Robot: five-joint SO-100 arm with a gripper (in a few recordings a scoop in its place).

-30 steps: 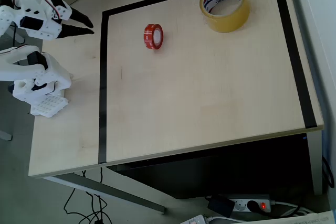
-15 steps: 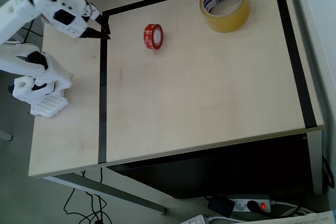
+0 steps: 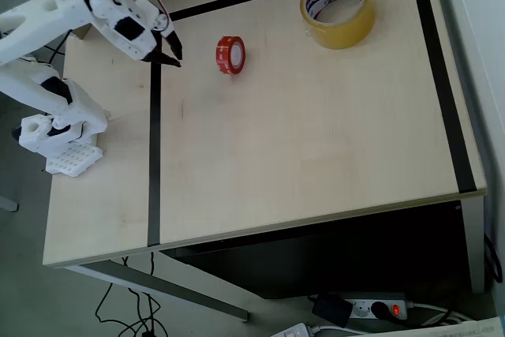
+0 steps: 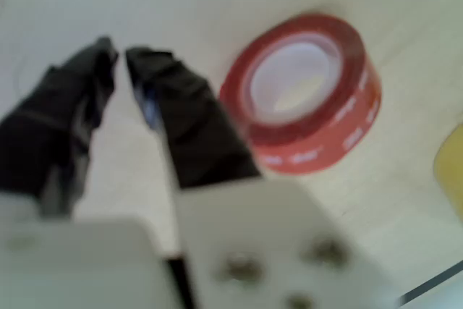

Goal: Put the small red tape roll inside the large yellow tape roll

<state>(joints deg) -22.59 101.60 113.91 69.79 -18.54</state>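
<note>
The small red tape roll [image 3: 230, 54] lies on the light wooden table, upper middle in the overhead view, and appears blurred and large in the wrist view [image 4: 304, 95]. The large yellow tape roll [image 3: 338, 7] sits far right of it near the table's back edge; a yellow sliver [image 4: 452, 171] marks it at the wrist view's right edge. My gripper [image 3: 173, 51] hovers left of the red roll, a short gap away, its black fingers [image 4: 181, 121] nearly together with nothing between them [image 4: 119, 52].
Black tape lines [image 3: 154, 155] frame a work area on the table [image 3: 300, 163]. The white arm base [image 3: 59, 128] stands at the left edge. A power strip [image 3: 379, 306] and cables lie on the floor below the table's front edge.
My arm has swung rightward from the table's left edge across the black line, bringing the gripper close to the red roll. Both tape rolls stayed put.
</note>
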